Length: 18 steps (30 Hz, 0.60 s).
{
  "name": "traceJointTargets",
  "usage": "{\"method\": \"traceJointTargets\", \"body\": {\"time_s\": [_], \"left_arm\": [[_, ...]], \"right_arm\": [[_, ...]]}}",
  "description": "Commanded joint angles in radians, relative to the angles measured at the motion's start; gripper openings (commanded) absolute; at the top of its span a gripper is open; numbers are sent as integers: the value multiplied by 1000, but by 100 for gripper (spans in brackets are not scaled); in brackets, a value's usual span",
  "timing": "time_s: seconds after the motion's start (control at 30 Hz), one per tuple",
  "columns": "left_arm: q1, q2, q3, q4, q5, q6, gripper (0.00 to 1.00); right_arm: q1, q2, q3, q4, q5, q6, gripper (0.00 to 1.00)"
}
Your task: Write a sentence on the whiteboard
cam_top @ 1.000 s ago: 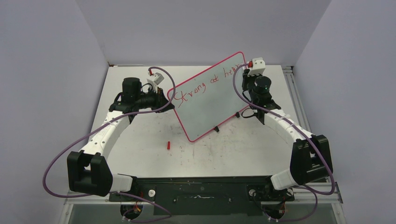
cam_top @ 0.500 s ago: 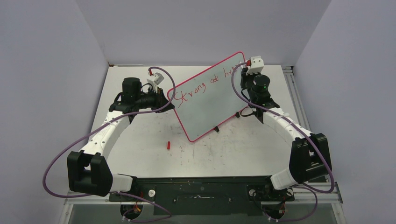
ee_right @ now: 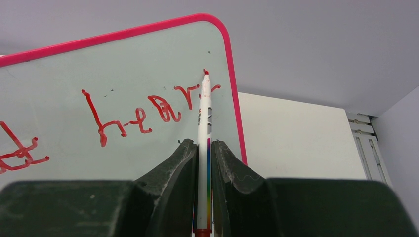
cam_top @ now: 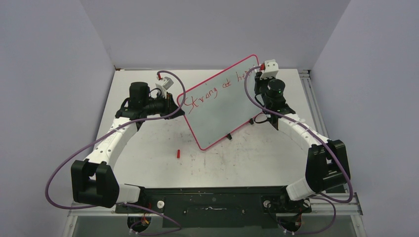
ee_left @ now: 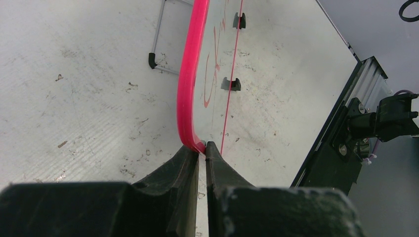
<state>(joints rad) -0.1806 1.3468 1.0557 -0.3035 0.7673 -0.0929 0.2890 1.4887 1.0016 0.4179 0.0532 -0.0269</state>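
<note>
The whiteboard stands tilted on the table, between the two grippers. The left gripper is pinching the board's pink rim at a rounded corner, one black finger on each face, so the board runs straight ahead of its fingertips and away from it. Just ahead of those fingers, the first red stroke of the sentence shows on the white face.

The right gripper is clamped on a white marker, which sticks out forward from between its fingers. The red tip reaches the board face directly in front of the gripper, close to the board's upper corner and just inside the rim. Whether the tip truly presses on the surface cannot be told. The lettering reads "Strong at hear", and a further short stroke lies right by the tip, with the words trailing off to the left of the right gripper's fingers.

A small red cap lies on the table, well apart from both grippers, nearer the arm bases
</note>
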Motion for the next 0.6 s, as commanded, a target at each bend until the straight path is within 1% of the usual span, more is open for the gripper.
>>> {"method": "traceJointTargets", "body": {"time_s": [0.0,0.33,0.57], "left_arm": [[-7,-11,26,9,7,17,0],[-6,-12,27,10,9,15,0],[-8,-13,27,12,9,15,0]], "right_arm": [[4,-2,-6,47,-10,-1,5],[3,-27,-77,47,0,8,5],[4,-22,-79,45,21,7,5]]}}
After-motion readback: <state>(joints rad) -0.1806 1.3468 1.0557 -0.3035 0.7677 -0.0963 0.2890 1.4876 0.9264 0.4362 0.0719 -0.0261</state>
